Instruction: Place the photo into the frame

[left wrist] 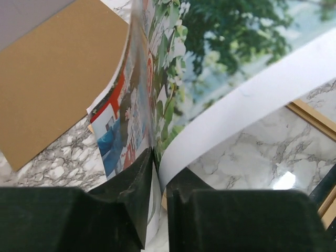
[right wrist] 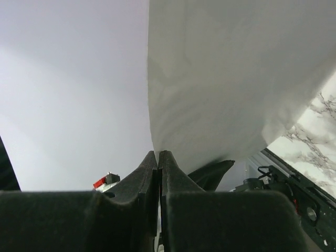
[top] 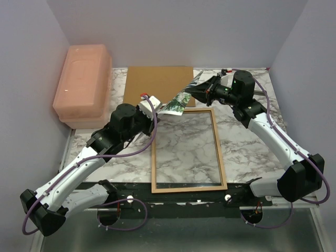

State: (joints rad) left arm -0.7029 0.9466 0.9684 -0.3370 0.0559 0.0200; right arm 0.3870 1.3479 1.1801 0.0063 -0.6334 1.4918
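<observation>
1. Starting at the far left: a pink translucent bin (top: 84, 84) sits on the marble table (top: 247, 157), against the left wall.
2. My left gripper (left wrist: 160, 163) is clamped on the photo (top: 177, 102). In the left wrist view the sheet runs down between my two fingers, which pinch its edge.
3. The photo is off the table, held between my two grippers. It is bowed and curled, with the green foliage and a white border showing. It sits over the far left corner of the frame (top: 221, 152), not inside it.
4. A plain brown backing board (top: 157, 79) lies flat at the far centre, just beyond the frame. From above, the photo's far end overlaps its right edge.
5. The frame lies flat mid-table, long sides running near to far, with marble visible through its opening.
6. My right gripper (right wrist: 158, 155) is pinched on the photo's right end. Its fingers are pressed together, and the sheet's white back rises from between them.
</observation>
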